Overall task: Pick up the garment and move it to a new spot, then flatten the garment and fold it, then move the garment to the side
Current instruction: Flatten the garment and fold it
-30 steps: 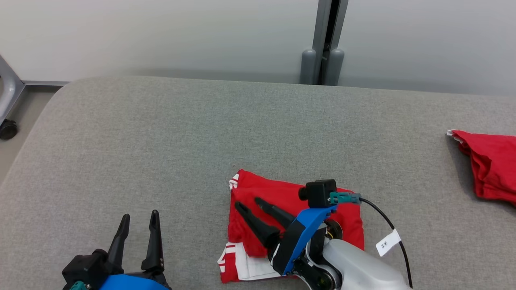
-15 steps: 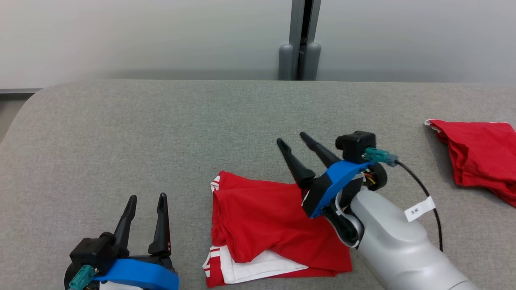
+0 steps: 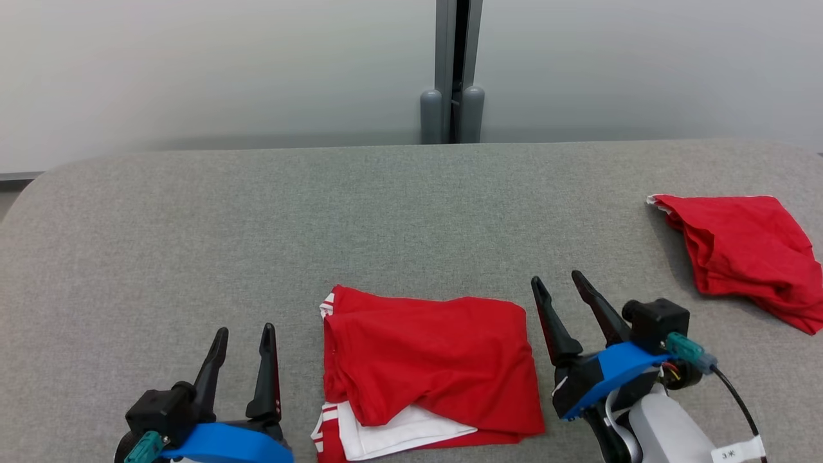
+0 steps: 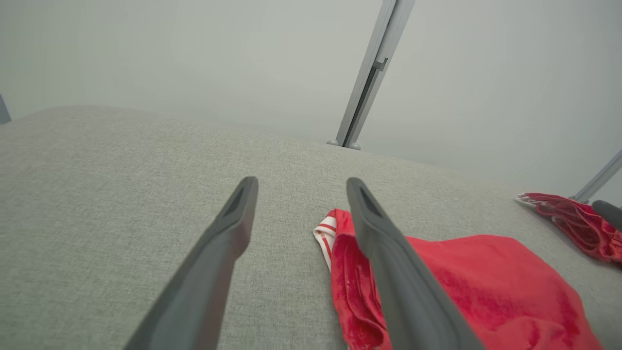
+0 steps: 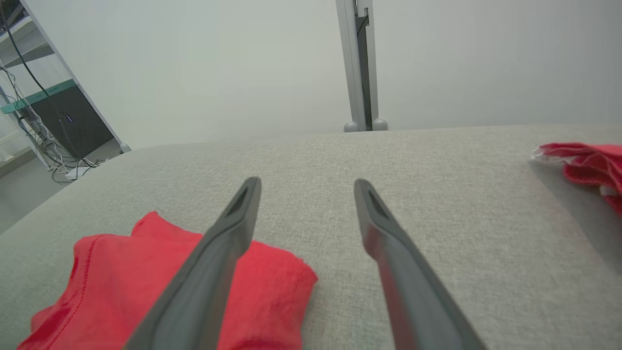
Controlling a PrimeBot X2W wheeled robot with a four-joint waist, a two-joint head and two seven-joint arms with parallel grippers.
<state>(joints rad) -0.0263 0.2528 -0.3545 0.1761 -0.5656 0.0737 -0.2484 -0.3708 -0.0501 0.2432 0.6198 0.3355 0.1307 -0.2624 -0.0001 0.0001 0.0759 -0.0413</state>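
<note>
Lying folded at 6 o'clock on grey table (image 3: 193, 225), red garment (image 3: 431, 360) looked flattened and folded; only move aside seemingly remained. Left gripper (image 3: 245, 329) at 7 o'clock, right gripper (image 3: 555, 276) at 5 o'clock: both wide open, empty, flanking it. Second red cloth (image 3: 739, 257) at 3 o'clock.

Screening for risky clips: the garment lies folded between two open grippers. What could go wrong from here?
1. The garment is only loosely folded, a white layer poking out at its near edge; lifting by one corner with the right gripper could undo it.
2. Another red cloth lies at the right of the table; setting the garment there could pile the two together.
</note>
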